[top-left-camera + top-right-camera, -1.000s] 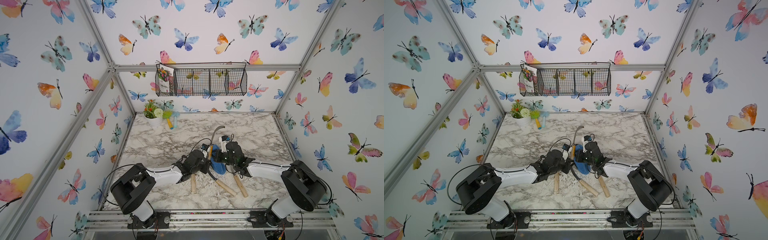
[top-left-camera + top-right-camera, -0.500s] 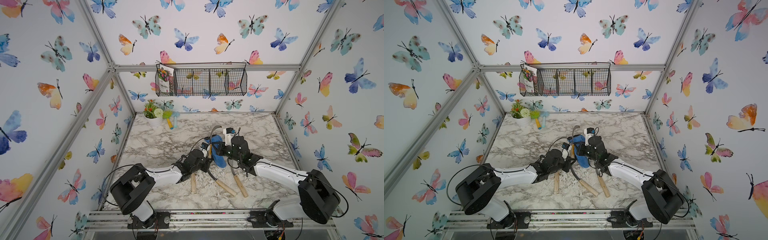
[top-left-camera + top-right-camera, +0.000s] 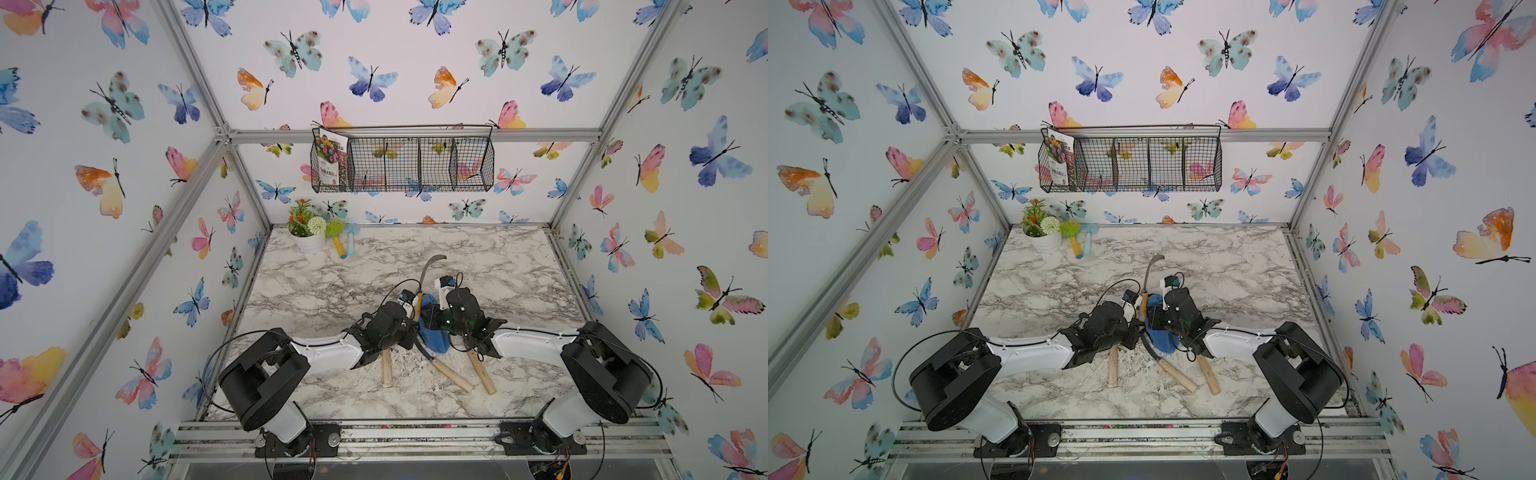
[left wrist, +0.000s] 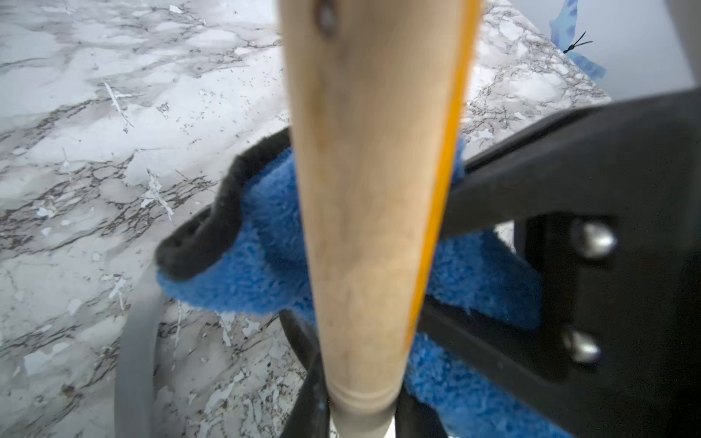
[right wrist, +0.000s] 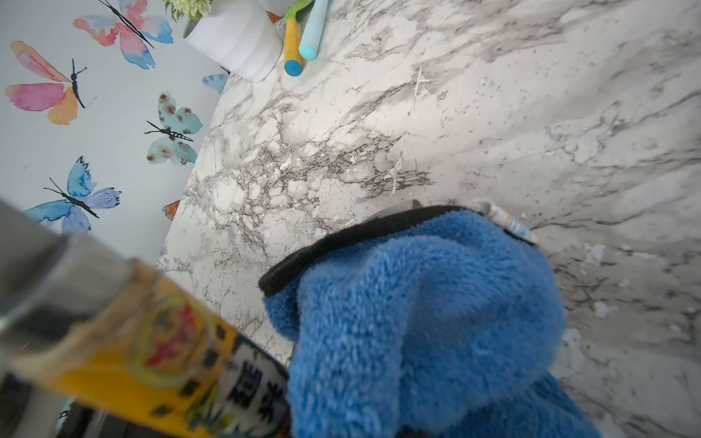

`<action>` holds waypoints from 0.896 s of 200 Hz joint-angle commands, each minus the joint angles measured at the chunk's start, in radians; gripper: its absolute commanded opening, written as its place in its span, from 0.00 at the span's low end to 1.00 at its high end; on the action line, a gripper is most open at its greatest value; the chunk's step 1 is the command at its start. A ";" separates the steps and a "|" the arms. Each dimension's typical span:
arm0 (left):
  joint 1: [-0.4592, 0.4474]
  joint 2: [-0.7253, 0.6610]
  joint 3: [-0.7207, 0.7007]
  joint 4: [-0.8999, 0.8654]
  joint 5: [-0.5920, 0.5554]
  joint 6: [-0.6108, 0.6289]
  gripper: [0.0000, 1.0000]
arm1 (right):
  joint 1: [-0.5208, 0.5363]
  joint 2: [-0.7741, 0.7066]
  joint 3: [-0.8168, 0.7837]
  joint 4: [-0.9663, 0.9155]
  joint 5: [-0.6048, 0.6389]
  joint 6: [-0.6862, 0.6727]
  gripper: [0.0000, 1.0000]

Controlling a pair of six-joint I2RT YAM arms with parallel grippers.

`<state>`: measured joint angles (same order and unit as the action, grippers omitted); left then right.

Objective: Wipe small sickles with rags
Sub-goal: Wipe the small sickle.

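The left jaws pinch one small sickle (image 4: 371, 189) by its wooden handle, blade raised toward the far side and exposed for wiping. The right jaws pinch the blue rag (image 5: 417, 322) just beside it. Three other sickles (image 3: 452, 376) lie on the near desk (image 3: 498, 270).

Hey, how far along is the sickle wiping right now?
Done: nothing visibly finished; I can't tell which blades are clean. In hand: the left gripper holds one sickle blade-up by its handle while the right gripper holds the blue rag at that handle. To do: three sickles lie on the marble table.
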<state>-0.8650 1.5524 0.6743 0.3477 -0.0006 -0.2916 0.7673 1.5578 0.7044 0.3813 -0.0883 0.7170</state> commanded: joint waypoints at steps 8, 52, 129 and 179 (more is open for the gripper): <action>-0.005 -0.028 0.011 0.060 0.021 0.014 0.00 | 0.014 -0.090 0.090 -0.030 -0.012 -0.032 0.02; -0.005 -0.029 0.011 0.060 0.021 0.016 0.00 | 0.013 -0.132 0.177 -0.093 0.029 -0.067 0.02; -0.005 -0.035 0.008 0.063 0.015 0.014 0.00 | 0.013 0.018 0.028 0.001 -0.039 -0.011 0.02; -0.005 -0.033 0.008 0.063 0.021 0.011 0.00 | 0.013 -0.037 0.038 -0.030 -0.030 -0.027 0.02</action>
<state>-0.8661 1.5326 0.6712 0.3435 0.0017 -0.2916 0.7685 1.5715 0.7067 0.3519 -0.0834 0.6991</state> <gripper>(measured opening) 0.210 0.136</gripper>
